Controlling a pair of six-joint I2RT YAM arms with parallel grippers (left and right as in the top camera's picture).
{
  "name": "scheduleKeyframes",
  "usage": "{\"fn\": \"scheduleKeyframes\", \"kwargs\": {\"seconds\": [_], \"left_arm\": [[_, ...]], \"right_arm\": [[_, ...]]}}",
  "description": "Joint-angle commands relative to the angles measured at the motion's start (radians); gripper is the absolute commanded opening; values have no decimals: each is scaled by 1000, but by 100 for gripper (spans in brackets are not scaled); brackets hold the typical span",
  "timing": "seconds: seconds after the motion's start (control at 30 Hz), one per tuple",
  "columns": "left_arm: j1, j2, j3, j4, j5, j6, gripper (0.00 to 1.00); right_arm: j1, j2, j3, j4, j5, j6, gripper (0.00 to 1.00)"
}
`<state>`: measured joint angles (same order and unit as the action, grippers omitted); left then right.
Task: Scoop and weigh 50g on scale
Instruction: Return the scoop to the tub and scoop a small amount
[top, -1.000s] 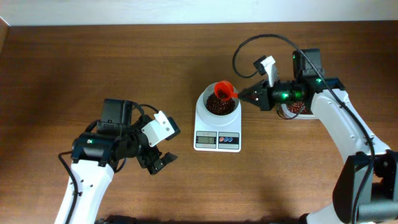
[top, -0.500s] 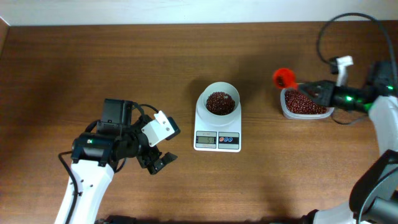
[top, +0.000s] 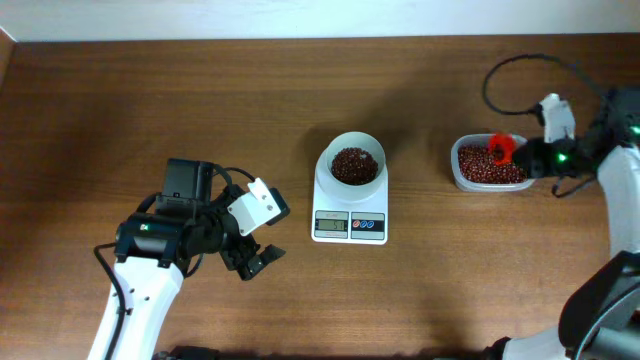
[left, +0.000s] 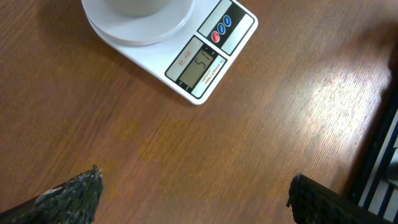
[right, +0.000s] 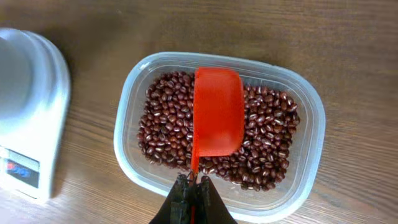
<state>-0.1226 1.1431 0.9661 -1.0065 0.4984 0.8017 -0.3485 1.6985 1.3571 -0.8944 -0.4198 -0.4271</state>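
The right end effector, clamped together on the red scoop's thin handle, holds it low over the tub of beans, likely to dig up more for the part-filled scale mid-tabletop, while the left end effector idles nearby, fingers wide apart.

I count one scale on my one table. On its face I see one display and three round buttons, one red and two blue. There is one white bowl, one clear tub and one red scoop. The beans lie in two lots, one in the bowl and one in the tub; singly they are too many for me to count. I have two arms, so two grippers: one left gripper and one right gripper.
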Motion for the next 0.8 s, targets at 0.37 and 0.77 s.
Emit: {"fn": "scheduleKeyframes", "kwargs": {"seconds": [0.37, 0.77], "left_arm": [[5, 0, -4, -1, 17, 16, 99], [5, 0, -4, -1, 18, 16, 99]], "right_arm": [[274, -79, 131, -60, 507, -10, 4], [443, -37, 117, 6, -335, -98, 4]]}}
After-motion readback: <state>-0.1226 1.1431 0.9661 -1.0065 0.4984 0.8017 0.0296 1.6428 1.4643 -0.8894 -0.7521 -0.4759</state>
